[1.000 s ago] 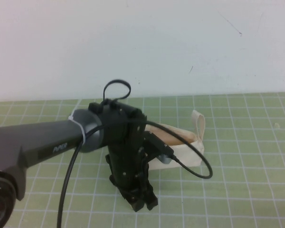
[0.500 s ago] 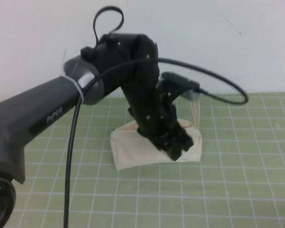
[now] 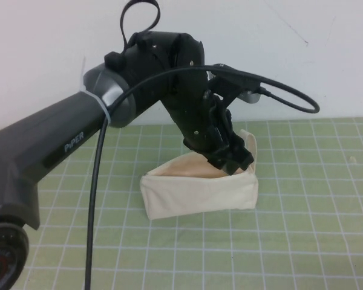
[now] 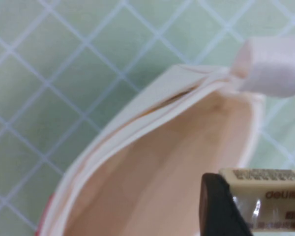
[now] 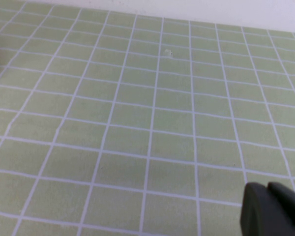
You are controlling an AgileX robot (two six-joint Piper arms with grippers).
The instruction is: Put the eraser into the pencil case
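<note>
High view: the left pincer is hovering at the open mouth of the pencil case, which is lying on the green gridded bench; half a second earlier it was lower, in front of the case's side, and a second ago down near the bench. In the left wrist view, its dark finger is gripping the eraser just over the case's opening. The right pincer is sitting above bare bench, fingertips together.
</note>
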